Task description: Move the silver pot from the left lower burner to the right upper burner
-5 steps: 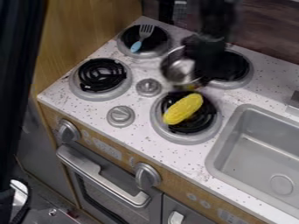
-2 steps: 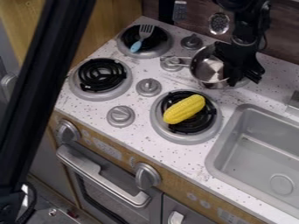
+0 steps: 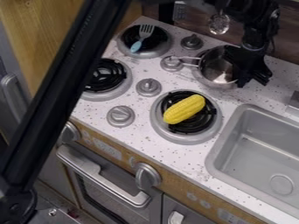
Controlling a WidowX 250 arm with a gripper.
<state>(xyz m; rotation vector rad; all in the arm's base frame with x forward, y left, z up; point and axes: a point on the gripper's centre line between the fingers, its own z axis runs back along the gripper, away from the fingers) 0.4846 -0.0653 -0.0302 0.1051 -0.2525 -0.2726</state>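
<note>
In the camera view, the silver pot (image 3: 220, 71) is at the upper right of the stove top (image 3: 175, 78). It is a round pot with a shiny rim. Looking down into it, the bottom has a bright, pale patch, and the side is dark grey in some parts and light in others. The outside looks smooth and shiny too. Its thin handle, a loop of metal, points left, and the end is by a round grey knob (image 3: 172, 64). The pot hides what is right under it, so it is hard to say how it sits there.

The black gripper (image 3: 253, 82) hangs down at the right side of the pot and covers a bit of its rim. One cannot tell how far open it is, or if it has hold of the pot.

Nearer the front, yellow corn (image 3: 184, 110) lies aslant on a black burner (image 3: 201, 124) with a grey ring. A fork (image 3: 137, 46) with a light blue end lies on the upper left burner (image 3: 166, 49). The lower left burner (image 3: 121, 87) is partly behind the long black arm (image 3: 64, 98). The grey sink (image 3: 251, 144) is on the right.
</note>
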